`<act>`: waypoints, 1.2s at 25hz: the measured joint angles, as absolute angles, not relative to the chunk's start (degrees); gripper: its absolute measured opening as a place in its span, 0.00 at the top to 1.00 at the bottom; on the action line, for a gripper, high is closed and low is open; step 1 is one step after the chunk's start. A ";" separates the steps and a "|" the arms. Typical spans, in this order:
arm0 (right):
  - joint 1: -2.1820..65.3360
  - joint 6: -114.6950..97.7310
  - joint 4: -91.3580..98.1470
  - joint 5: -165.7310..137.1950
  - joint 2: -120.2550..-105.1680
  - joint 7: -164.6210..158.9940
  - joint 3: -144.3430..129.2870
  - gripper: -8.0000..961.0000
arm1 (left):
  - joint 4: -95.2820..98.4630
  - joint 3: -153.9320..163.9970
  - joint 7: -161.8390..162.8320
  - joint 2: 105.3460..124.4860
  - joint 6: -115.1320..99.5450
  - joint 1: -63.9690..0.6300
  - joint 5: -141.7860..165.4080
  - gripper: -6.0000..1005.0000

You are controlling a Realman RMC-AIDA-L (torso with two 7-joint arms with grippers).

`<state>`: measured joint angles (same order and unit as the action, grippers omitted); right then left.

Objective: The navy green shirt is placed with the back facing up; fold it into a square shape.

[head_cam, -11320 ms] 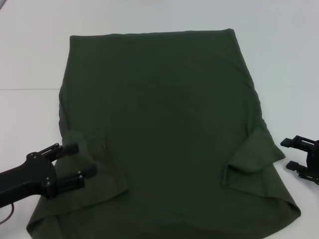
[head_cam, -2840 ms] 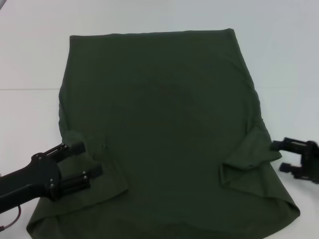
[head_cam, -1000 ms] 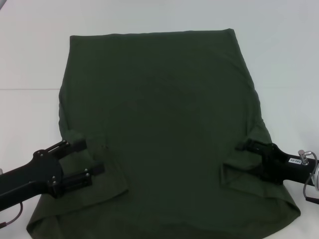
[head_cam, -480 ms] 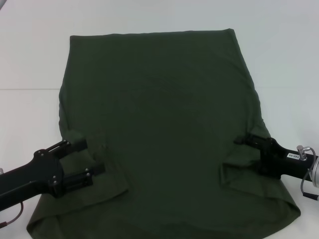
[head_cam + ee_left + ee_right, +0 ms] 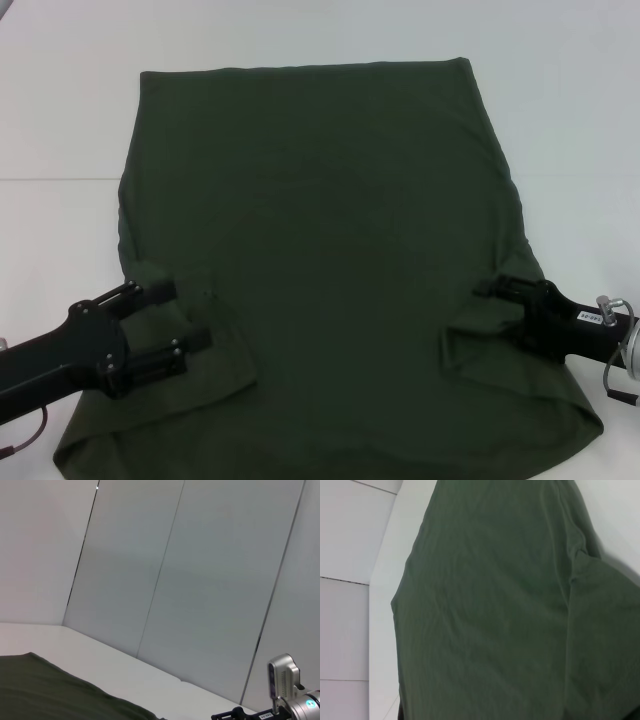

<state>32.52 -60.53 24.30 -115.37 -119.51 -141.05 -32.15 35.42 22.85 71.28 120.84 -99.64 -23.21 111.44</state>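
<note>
Across the middle of the white table (image 5: 60, 100) lies the shirt (image 5: 320, 250), back up and spread flat, its straight hem at twelve o'clock and both short sleeves already turned inward onto the body at about eight and four o'clock.

At eight o'clock the left gripper (image 5: 178, 318) sits over the folded left sleeve with its fingers apart, one above the sleeve edge and one below it; it has hardly shifted over the last few seconds. At four o'clock the right gripper (image 5: 497, 297) is the one that changed: a few seconds ago it hung off the cloth beside the right edge, and now it has reached in over the folded right sleeve. Its fingers are dark against dark fabric, but they are apart, not pinching the sleeve.

With both grippers now stationed at the sleeves, my judgement is that a paired grasp for the next fold is being set up, and no fold of the body has begun.

Cut off at six o'clock is the collar end of the shirt. Neither wrist view shows its own arm's fingers.
</note>
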 joint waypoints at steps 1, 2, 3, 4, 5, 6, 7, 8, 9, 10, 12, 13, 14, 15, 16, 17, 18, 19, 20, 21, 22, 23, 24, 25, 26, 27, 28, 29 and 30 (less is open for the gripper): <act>32.53 -60.52 24.24 -115.36 -119.51 -141.02 -32.11 0.14 | 35.42 22.85 71.28 120.84 -99.66 -23.20 111.44 0.11; 32.54 -60.48 24.12 -115.37 -119.52 -141.02 -32.07 0.17 | 35.42 22.85 71.28 120.84 -99.69 -23.21 111.44 0.11; 32.57 -60.43 23.95 -115.36 -119.53 -141.03 -32.05 0.20 | 35.42 22.85 71.28 120.84 -99.71 -23.20 111.44 0.11; 32.62 -60.34 23.80 -115.37 -119.53 -141.06 -32.04 0.23 | 35.42 22.85 71.28 120.84 -99.73 -23.19 111.44 0.11; 32.66 -60.23 23.62 -115.37 -119.53 -141.09 -32.04 0.26 | 35.42 22.85 71.28 120.84 -99.75 -23.17 111.44 0.11; 32.71 -60.12 23.41 -115.37 -119.53 -141.16 -32.04 0.29 | 35.42 22.85 71.28 120.84 -99.75 -23.15 111.44 0.11; 32.75 -60.06 23.20 -115.37 -119.53 -141.22 -32.04 0.30 | 35.42 22.85 71.28 120.84 -99.77 -23.14 111.44 0.11; 32.77 -60.02 23.00 -115.36 -119.53 -141.27 -32.02 0.30 | 35.42 22.85 71.28 120.84 -99.80 -23.13 111.44 0.11; 32.79 -60.02 22.89 -115.36 -119.53 -141.21 -31.97 0.31 | 35.42 22.86 71.28 120.84 -99.82 -23.13 111.44 0.11; 32.81 -60.01 22.86 -115.33 -119.55 -141.03 -31.94 0.31 | 35.42 22.87 71.28 120.84 -99.85 -23.11 111.44 0.11; 32.91 -60.03 22.92 -115.31 -119.68 -140.63 -31.93 0.33 | 35.47 22.88 71.38 120.84 -99.90 -23.05 111.44 0.11; 32.96 -60.05 23.00 -115.31 -119.74 -140.52 -31.99 0.33 | 35.51 22.87 71.47 120.84 -99.95 -23.00 111.44 0.11; 32.96 -60.05 23.05 -115.31 -119.75 -140.52 -32.12 0.34 | 35.51 22.87 71.52 120.83 -99.97 -22.98 111.44 0.11; 32.96 -60.05 23.11 -115.31 -119.76 -140.51 -32.22 0.34 | 35.52 22.86 71.58 120.81 -99.99 -22.96 111.44 0.11; 32.96 -60.03 23.16 -115.31 -119.76 -140.49 -32.34 0.35 | 35.51 22.85 71.60 120.80 -100.01 -22.95 111.44 0.11; 32.96 -60.03 23.19 -115.31 -119.77 -140.40 -32.38 0.36 | 35.51 22.85 71.59 120.80 -100.02 -22.93 111.44 0.11; 32.97 -60.04 23.20 -115.30 -119.77 -140.27 -32.39 0.43 | 35.50 22.85 71.60 120.80 -100.02 -22.91 111.44 0.11; 32.98 -60.09 23.21 -115.31 -119.78 -140.14 -32.36 0.51 | 35.51 22.85 71.59 120.80 -100.02 -22.89 111.44 0.11; 33.00 -60.17 23.23 -115.31 -119.78 -140.04 -32.28 0.58 | 35.50 22.85 71.59 120.80 -100.02 -22.87 111.44 0.11; 33.02 -60.28 23.26 -115.31 -119.79 -139.97 -32.20 0.63 | 35.50 22.85 71.59 120.80 -100.02 -22.85 111.44 0.11; 33.03 -60.37 23.29 -115.31 -119.79 -139.94 -32.15 0.68 | 35.47 22.85 71.58 120.80 -100.02 -22.85 111.44 0.11; 33.04 -60.40 23.35 -115.31 -119.79 -139.90 -32.12 0.73 | 35.45 22.85 71.54 120.81 -100.02 -22.85 111.44 0.11; 33.04 -60.42 23.39 -115.31 -119.79 -139.86 -32.11 0.77 | 35.44 22.85 71.48 120.82 -100.02 -22.85 111.44 0.11; 33.05 -60.43 23.41 -115.31 -119.79 -139.82 -32.09 0.82 | 35.44 22.85 71.47 120.82 -100.02 -22.85 111.43 0.11; 33.05 -60.44 23.43 -115.31 -119.79 -139.78 -32.09 0.85 | 35.43 22.85 71.46 120.83 -100.02 -22.85 111.42 0.11; 33.05 -60.44 23.43 -115.31 -119.79 -139.77 -32.12 0.88 | 35.42 22.85 71.48 120.83 -100.02 -22.85 111.41 0.11; 33.06 -60.44 23.45 -115.31 -119.78 -139.75 -32.25 0.91 | 35.42 22.85 71.52 120.84 -100.02 -22.85 111.40 0.11; 33.14 -60.45 23.48 -115.32 -119.73 -139.75 -32.45 0.94 | 35.42 22.85 71.58 120.84 -100.02 -22.85 111.40 0.11; 33.24 -60.45 23.57 -115.34 -119.63 -139.75 -32.62 0.97 | 35.42 22.85 71.60 120.84 -100.02 -22.85 111.39 0.11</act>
